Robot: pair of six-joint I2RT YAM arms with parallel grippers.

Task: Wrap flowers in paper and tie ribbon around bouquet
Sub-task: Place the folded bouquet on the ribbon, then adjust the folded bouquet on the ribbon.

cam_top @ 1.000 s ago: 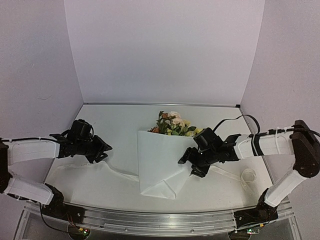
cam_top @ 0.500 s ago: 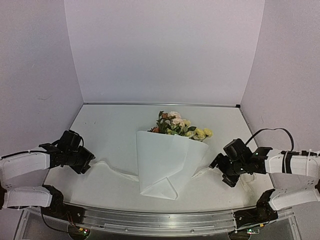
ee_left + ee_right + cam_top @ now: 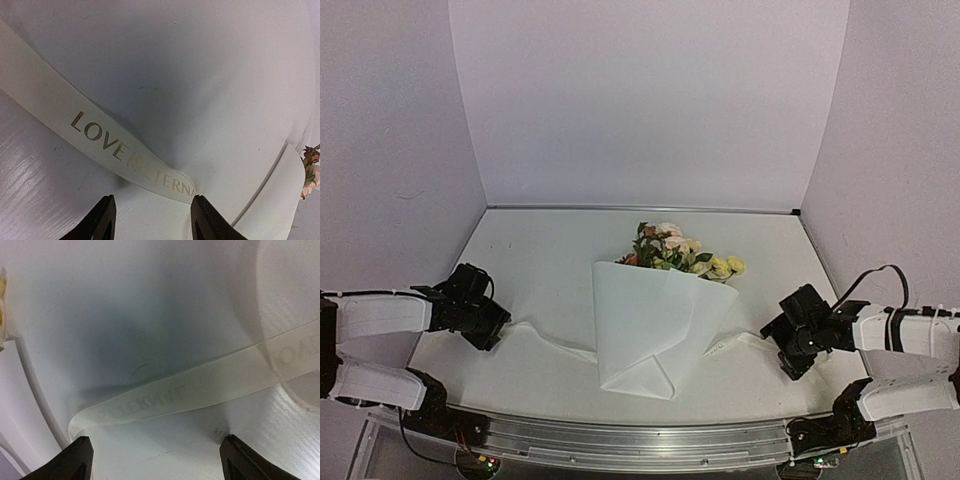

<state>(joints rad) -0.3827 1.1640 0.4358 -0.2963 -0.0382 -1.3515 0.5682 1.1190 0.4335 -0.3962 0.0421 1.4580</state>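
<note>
here, left end effector (image 3: 152, 216) released, right end effector (image 3: 155, 455) released, ribbon (image 3: 102, 141) middle hidden by bouquet (image 3: 655, 320)

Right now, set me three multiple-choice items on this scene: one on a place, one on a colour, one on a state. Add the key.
1. Where do the flowers leave the paper cone?
A) at its wide far end
B) at its near folded tip
C) through its left side

2. What colour is the ribbon?
A) red
B) cream-white with lettering
C) dark blue

3. How is the right claw?
A) shut on the ribbon
B) shut on the paper
C) open, holding nothing

Key:
1 A, the blooms show beyond the cone's far edge.
2 B, the left wrist view shows a pale ribbon with printed words.
3 C, its fingers stand wide apart, and the ribbon lies flat on the table ahead of them.
</note>
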